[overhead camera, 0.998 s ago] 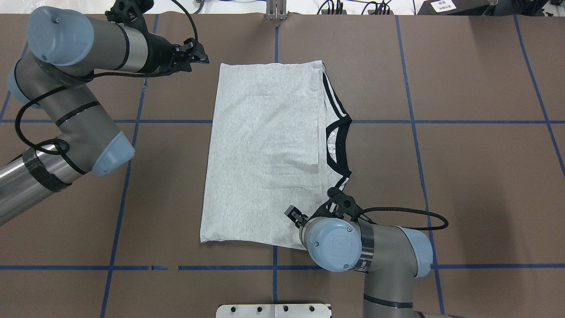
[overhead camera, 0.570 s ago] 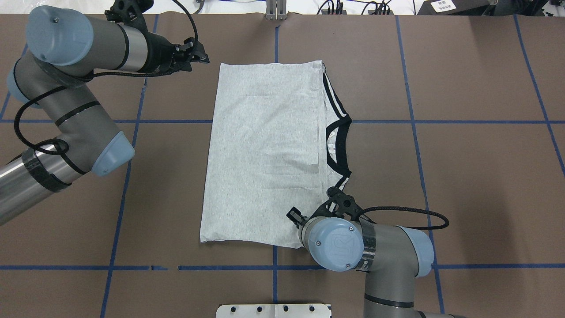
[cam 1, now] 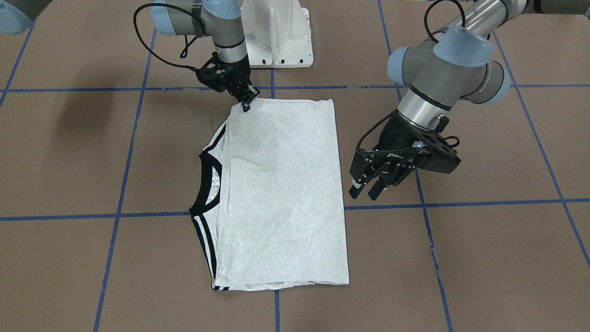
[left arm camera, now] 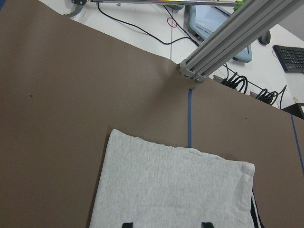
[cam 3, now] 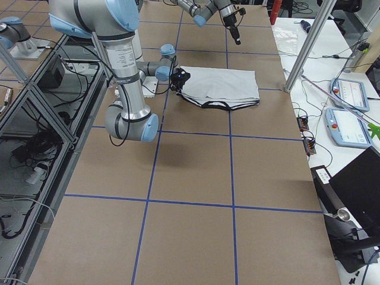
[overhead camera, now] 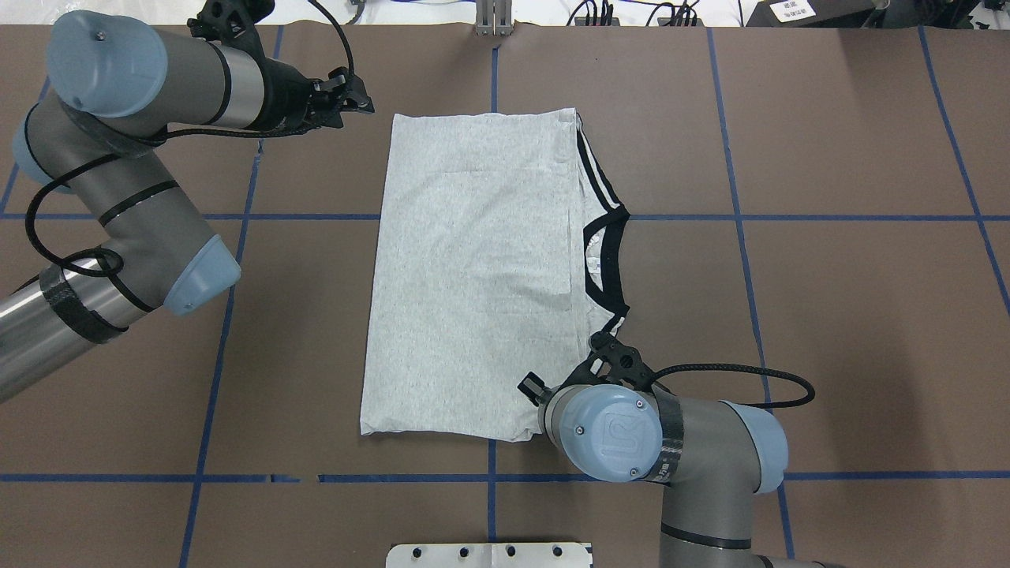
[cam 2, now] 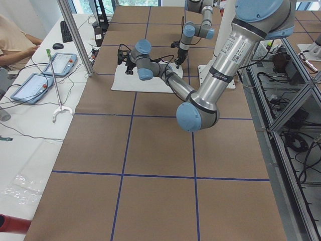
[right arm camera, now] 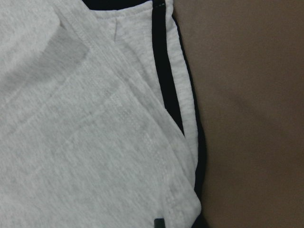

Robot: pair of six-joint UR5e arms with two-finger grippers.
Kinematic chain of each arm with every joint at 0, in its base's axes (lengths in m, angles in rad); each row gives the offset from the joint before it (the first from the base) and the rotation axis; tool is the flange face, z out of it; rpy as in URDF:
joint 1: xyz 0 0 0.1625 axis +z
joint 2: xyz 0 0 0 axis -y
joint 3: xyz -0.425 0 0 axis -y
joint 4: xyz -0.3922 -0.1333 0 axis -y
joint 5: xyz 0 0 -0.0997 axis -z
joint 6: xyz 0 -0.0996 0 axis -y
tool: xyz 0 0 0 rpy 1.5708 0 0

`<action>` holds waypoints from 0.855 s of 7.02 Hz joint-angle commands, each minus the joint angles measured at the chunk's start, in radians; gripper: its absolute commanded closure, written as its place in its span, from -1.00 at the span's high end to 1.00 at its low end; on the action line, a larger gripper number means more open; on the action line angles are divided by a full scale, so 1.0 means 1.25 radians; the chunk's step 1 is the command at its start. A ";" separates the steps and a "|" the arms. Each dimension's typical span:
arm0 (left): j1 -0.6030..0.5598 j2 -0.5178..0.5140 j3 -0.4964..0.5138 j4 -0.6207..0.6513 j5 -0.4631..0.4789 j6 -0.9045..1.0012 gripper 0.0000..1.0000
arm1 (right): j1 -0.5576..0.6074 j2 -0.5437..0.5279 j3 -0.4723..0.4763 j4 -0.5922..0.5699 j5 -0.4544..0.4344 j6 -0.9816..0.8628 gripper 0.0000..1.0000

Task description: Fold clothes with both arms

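The grey T-shirt [overhead camera: 473, 268] lies flat at the centre of the overhead frame on the brown bench [overhead camera: 828, 315], folded into a long rectangle. Its plain grey back faces up, and the black collar [overhead camera: 606, 222] peeks out along its right edge. In the front-facing view the striped trim [cam 1: 203, 242] runs down the shirt's lower left edge.

Top centre of that view, the right claw [cam 1: 246, 103] points down at the shirt's upper left corner. Its wrist camera shows a single dark fingertip at the bottom edge of the picture, so it looks pinched closed on that corner.

Over at mid right in the same view, the left claw [cam 1: 366, 190] hangs just beside the shirt's long edge, clear of the fabric. Its fingers are spread apart and hold nothing.

The white pedestal [cam 1: 276, 32] stands at top centre.
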 commanded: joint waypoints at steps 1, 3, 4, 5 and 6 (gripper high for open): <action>0.006 0.034 -0.044 -0.001 -0.002 -0.038 0.16 | 0.001 -0.041 0.069 -0.006 -0.001 0.000 -1.00; 0.120 0.163 -0.206 -0.001 0.023 -0.220 0.22 | 0.000 -0.057 0.119 -0.042 -0.001 0.002 -1.00; 0.207 0.208 -0.260 0.000 0.090 -0.315 0.25 | 0.000 -0.057 0.123 -0.046 -0.001 0.003 -1.00; 0.320 0.266 -0.297 0.045 0.194 -0.373 0.25 | -0.005 -0.057 0.122 -0.046 -0.001 0.004 -1.00; 0.390 0.277 -0.358 0.172 0.239 -0.426 0.32 | -0.006 -0.056 0.123 -0.046 -0.001 0.005 -1.00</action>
